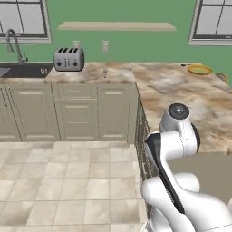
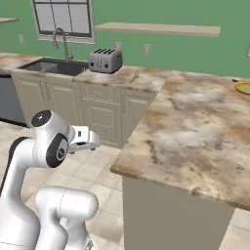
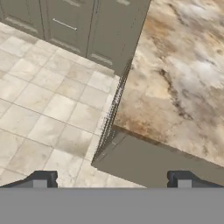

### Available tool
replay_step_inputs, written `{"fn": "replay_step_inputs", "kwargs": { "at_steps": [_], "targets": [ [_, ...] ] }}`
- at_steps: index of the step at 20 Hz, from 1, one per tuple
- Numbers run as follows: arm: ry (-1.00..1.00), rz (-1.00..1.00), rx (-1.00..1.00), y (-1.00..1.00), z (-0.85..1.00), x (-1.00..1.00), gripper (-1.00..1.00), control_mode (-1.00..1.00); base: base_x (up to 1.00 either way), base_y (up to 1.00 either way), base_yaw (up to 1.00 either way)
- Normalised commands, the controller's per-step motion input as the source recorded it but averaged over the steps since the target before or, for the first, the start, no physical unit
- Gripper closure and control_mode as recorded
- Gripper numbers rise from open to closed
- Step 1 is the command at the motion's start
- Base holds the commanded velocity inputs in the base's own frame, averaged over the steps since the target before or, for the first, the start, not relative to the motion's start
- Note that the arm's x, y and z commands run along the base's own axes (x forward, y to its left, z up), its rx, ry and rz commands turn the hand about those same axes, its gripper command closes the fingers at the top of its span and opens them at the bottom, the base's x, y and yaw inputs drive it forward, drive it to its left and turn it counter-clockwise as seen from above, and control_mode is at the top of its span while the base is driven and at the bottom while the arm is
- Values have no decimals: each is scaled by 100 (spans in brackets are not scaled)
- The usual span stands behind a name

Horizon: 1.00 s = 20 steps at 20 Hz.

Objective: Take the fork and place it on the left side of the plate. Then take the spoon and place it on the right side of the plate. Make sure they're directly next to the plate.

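two spread, empty jaws (image 3: 112,179) hang over the counter (image 3: 183,78) corner, arm folded.

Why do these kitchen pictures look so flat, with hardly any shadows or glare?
Left base view: even light, the toaster casts almost no shadow and the far plate looks soft. Right base view: the marbled counter shows no glare. Hand view: coarse and blurry, with the open gripper over the counter's corner.
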Motion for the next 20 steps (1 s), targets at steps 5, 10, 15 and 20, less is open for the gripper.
{"fn": "replay_step_inputs", "kwargs": {
  "at_steps": [5, 10, 15, 20],
  "targets": [
    [0, 0, 0, 0, 0, 0, -100, 100, 37, 100, -43],
    [0, 0, 0, 0, 0, 0, -100, 100, 45, 99, -39],
    [0, 0, 0, 0, 0, 0, -100, 100, 78, 77, -20],
    [0, 0, 0, 0, 0, 0, -100, 100, 98, 58, -6]
  ]
}}
